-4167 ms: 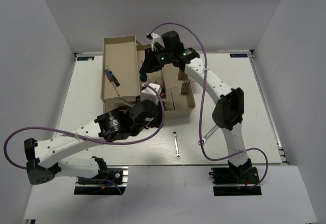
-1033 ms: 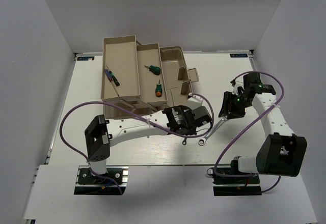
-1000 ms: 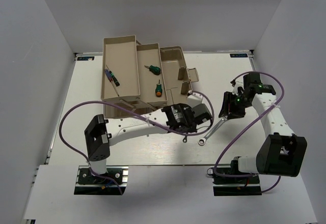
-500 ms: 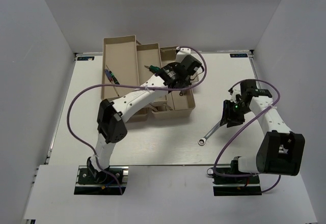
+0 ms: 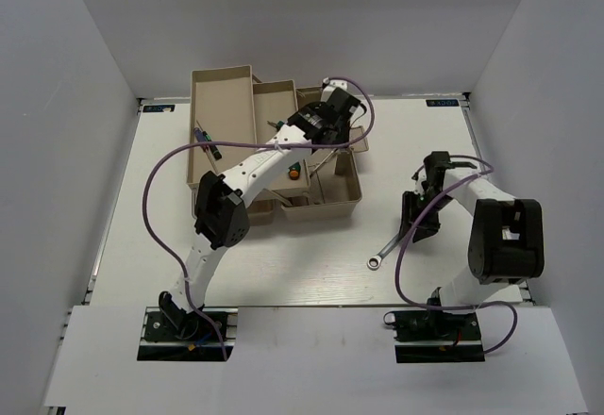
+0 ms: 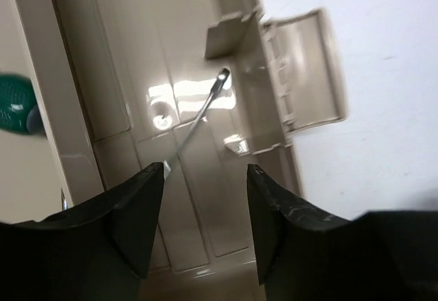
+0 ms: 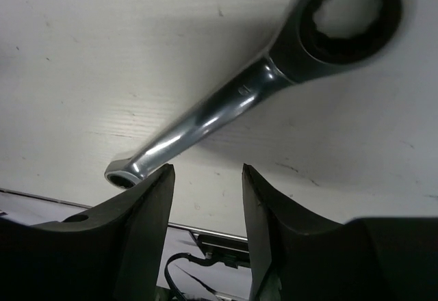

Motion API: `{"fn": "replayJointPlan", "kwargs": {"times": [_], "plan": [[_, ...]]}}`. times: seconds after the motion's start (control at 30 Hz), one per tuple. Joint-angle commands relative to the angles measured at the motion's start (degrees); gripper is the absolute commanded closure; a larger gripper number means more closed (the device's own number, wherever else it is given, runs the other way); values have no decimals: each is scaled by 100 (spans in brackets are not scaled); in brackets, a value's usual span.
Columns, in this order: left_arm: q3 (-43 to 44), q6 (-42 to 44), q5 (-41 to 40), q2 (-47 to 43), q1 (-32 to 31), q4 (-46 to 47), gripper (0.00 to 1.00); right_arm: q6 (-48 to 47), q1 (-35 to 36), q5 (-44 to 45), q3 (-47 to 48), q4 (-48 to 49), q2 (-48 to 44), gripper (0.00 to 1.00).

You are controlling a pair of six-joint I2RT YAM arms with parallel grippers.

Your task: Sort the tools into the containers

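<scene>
The beige toolbox [image 5: 223, 104] stands open at the back. My left gripper [image 5: 316, 134] hovers over its right compartments, open and empty [image 6: 205, 167]. The shorter silver wrench [image 6: 202, 113] lies loose in the compartment below the left gripper's jaws. A green handle [image 6: 15, 102] shows in the tray beside it. Two thin precision screwdrivers [image 5: 204, 141] lie in the left tray, and a green stubby screwdriver [image 5: 294, 170] lies in the middle tray. The longer wrench [image 5: 389, 247] lies on the table. My right gripper [image 5: 413, 224] is just above the longer wrench's [image 7: 253, 89] handle end, open [image 7: 205, 167].
A hinged beige flap [image 6: 301, 68] hangs off the toolbox's right side. White walls enclose the white table [image 5: 453, 151] on three sides. The right arm is folded back close to its base [image 5: 439, 325], with a purple cable looping beside it.
My left arm swung from the table up over the toolbox, and the short wrench now lies in a compartment. My right gripper moved down and in over the long wrench.
</scene>
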Motion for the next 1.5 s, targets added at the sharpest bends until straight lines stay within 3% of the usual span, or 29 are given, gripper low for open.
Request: {"fn": "replayJointPlan", "kwargs": {"times": [0.0, 0.23, 0.47, 0.7, 1.03, 1.2, 1.27, 1.47], "plan": [[420, 311, 260, -315, 12, 208, 36, 327, 195, 167, 182, 243, 115, 49], [352, 662, 418, -982, -128, 260, 33, 888, 582, 465, 24, 681, 194, 48], [-1192, 558, 295, -2554, -181, 269, 32, 1785, 969, 1011, -337, 1061, 168, 48], [-2030, 181, 49, -3619, -287, -160, 32, 2489, 1232, 1459, -740, 1254, 238, 51], [-3445, -400, -250, -5024, -506, -521, 32, 2736, 1365, 2232, -478, 1887, 563, 73], [-3832, -804, -250, -5473, -559, -522, 32, 2552, 1329, 2294, -337, 2019, 765, 96], [-3833, -805, -303, -5553, -611, -522, 32, 2455, 1321, 2146, -337, 2080, 783, 100], [-3833, -805, -303, -5553, -612, -575, 32, 2033, 1206, 1390, -117, 1984, 336, 100]]}}
